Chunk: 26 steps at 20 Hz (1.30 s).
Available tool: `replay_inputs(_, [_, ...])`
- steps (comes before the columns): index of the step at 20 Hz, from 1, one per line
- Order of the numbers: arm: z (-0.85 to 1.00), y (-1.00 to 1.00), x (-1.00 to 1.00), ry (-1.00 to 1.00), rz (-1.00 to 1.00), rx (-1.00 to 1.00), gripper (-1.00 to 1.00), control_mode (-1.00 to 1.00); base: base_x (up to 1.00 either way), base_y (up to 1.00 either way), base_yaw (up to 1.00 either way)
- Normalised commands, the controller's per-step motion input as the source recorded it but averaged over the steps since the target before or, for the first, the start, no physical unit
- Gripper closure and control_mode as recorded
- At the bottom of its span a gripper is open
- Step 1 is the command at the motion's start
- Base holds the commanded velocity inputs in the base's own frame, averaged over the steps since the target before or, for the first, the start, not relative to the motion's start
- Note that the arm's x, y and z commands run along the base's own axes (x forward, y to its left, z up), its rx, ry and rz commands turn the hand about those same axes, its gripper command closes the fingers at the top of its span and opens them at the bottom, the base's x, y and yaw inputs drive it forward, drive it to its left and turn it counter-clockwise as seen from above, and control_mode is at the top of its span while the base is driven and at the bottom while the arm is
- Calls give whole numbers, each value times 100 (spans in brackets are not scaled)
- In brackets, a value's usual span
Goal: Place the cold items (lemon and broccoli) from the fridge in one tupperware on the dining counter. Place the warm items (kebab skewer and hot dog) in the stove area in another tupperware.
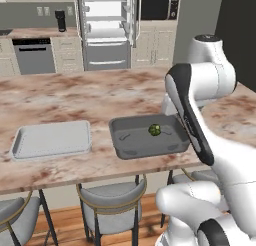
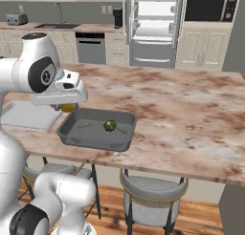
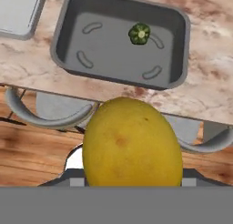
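My gripper is shut on the yellow lemon, which hides the fingertips in the hand view. It hangs short of the dark grey tupperware on the dining counter. The broccoli lies inside that tupperware, right of its middle. Left of it sits the light grey tray, with nothing in it. Behind the counter the fridge stands with its doors open. The kebab skewer and hot dog are out of view.
Grey-seated stools stand under the counter's near edge. My white arm crosses in front of the tupperware's right end in the left base view. A dishwasher and a microwave line the back wall.
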Motion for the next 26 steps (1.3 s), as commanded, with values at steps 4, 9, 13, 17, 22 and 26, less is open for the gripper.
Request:
replay_inputs(4, [-70,0,40,36,17,1,100,-100,0,0,0])
replay_inputs(9, [-53,1,46,28,13,3,100,-100,0,0,0])
replay_inputs(13, [-37,22,51,8,1,2,100,-100,0,0,0])
replay_inputs(17, [-27,37,47,0,0,0,100,-100,0,0,0])
replay_inputs(22, [-29,26,30,0,-5,0,100,-100,0,0,0])
replay_inputs(26, [-30,7,22,0,-12,0,100,-100,0,0,0])
